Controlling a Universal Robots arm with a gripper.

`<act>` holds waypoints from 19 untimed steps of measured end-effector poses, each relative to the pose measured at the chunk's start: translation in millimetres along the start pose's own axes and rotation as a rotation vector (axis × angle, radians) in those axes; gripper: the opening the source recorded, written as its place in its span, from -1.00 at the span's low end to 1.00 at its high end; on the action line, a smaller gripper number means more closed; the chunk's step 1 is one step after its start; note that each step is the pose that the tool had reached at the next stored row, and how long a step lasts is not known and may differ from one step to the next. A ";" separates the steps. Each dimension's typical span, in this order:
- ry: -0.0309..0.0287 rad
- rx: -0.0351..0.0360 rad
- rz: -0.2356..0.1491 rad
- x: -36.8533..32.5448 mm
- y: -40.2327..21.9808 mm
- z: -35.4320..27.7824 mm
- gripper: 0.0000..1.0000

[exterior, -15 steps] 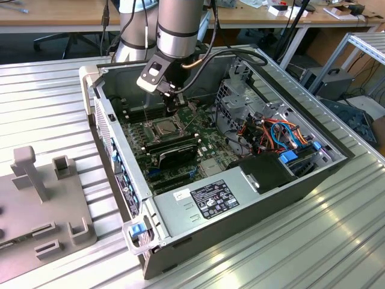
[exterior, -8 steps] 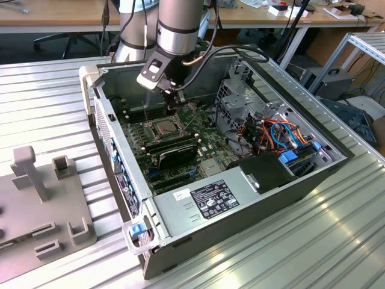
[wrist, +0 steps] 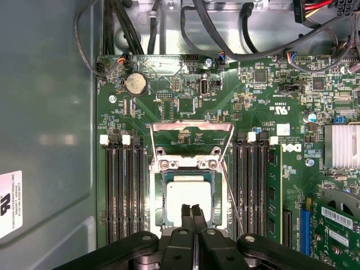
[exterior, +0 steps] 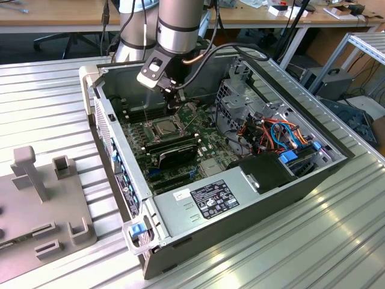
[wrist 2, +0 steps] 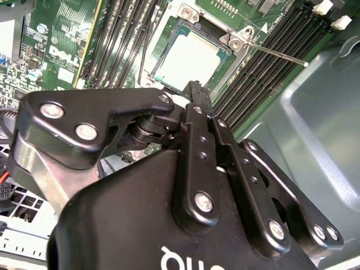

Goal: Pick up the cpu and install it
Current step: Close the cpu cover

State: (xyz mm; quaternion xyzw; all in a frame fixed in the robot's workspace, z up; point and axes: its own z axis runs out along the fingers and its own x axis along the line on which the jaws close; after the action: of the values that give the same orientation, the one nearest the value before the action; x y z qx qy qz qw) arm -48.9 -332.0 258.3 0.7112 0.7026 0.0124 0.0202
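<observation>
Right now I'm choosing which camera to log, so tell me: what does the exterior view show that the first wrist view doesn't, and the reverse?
Exterior view: the open case, its power supply, the orange and blue cables and a grey fixture on the table. First wrist view: a coin battery and the fingers shut together over the cpu. Both: the motherboard and the gripper above it.

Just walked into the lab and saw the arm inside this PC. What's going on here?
A robot arm is reaching into an open computer case. Its gripper, fingers together and holding nothing, is right over the cpu, which lies flat in its socket. The socket's metal retaining frame is flipped open, so the chip isn't clamped down.
</observation>
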 end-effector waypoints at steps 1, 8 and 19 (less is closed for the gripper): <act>-0.0001 0.0000 0.000 0.0 0.0 -0.4 -0.79; 0.0001 0.0000 0.000 0.0 0.2 -5.1 -0.79; 0.0001 0.0000 0.000 -0.1 0.3 -6.4 -0.79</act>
State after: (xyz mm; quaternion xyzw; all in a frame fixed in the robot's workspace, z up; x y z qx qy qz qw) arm -48.9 -332.0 264.7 0.7112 0.7026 0.0125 0.0201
